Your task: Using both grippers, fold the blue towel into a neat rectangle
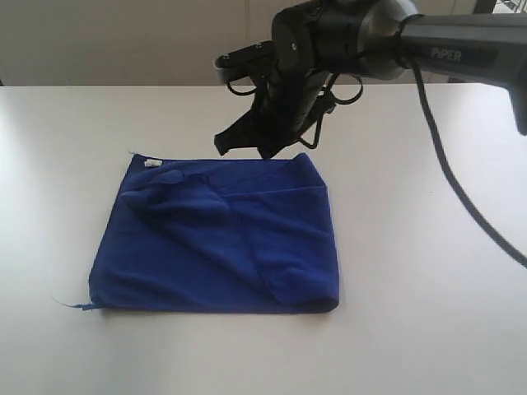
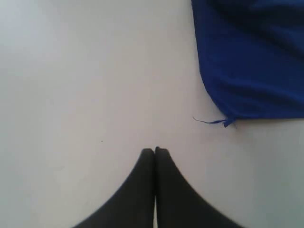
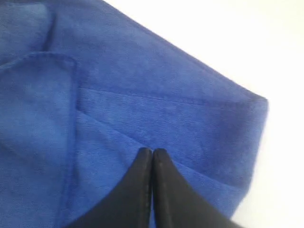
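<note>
Exterior view: the towel (image 1: 222, 247) lies folded on the white table (image 1: 428, 329). It is roughly rectangular but lumpy, with a bunched ridge toward its far left. A white label (image 1: 153, 163) sits at the far-left corner and a thread (image 1: 70, 305) trails from the near-left one. The right gripper (image 1: 244, 146) hangs above the far edge.

Left wrist view: only here does the left gripper (image 2: 155, 151) show. Its fingers are pressed together and empty over bare table, near the towel's frayed corner.

Right wrist view: the right gripper is seen clenched, pinching nothing. This view also shows stacked hems and layered folds up close.
</note>
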Tool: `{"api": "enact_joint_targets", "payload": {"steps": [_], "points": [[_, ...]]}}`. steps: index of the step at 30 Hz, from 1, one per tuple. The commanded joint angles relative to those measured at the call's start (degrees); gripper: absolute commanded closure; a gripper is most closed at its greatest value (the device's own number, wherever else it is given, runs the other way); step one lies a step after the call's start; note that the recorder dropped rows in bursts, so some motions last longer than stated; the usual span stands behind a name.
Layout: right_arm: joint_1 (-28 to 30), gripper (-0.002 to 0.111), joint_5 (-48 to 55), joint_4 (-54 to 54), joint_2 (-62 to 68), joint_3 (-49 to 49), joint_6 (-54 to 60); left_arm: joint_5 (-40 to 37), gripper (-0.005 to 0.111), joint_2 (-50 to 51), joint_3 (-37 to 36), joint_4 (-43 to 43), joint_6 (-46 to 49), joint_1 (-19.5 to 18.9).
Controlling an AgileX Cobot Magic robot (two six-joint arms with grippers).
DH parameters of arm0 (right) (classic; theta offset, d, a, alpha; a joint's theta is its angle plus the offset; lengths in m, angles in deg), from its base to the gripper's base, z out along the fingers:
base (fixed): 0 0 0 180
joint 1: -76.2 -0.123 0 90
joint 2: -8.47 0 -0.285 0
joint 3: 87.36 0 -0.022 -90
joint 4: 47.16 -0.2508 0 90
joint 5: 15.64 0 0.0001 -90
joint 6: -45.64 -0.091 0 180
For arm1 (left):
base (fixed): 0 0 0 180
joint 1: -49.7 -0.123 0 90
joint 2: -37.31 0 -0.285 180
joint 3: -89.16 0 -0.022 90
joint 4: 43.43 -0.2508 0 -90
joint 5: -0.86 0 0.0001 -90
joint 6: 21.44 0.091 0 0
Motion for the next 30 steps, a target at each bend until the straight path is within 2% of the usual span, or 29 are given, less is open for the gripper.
{"api": "enact_joint_targets", "payload": {"steps": [1,6,14,21,26,30], "points": [[2.0,0.107,0.2,0.3,1.5,0.1,3.5,-0.3,0.107,-0.4,-0.3,0.2,-0.4,-0.1],[2.1,0.107,-1.4,0.3,4.9,0.1,6.5,-0.3,0.107,-0.4,-0.3,0.2,-0.4,-0.1],[3.3,0.107,-10.1,0.3,9.2,0.0,10.4,-0.3,0.107,-0.4,-0.3,0.2,-0.4,-0.1],[6.8,0.107,-9.9,0.3,11.7,0.0,10.2,-0.3,0.107,-0.4,-0.3,0.2,-0.4,-0.1],[10.2,0.107,-7.1,0.6,12.0,0.0,4.8,-0.3,0.107,-0.4,-0.3,0.2,-0.4,-0.1],[13.0,0.107,0.2,2.7,12.0,0.0,-4.4,-0.3,0.107,-0.4,-0.3,0.2,-0.4,-0.1]]}}
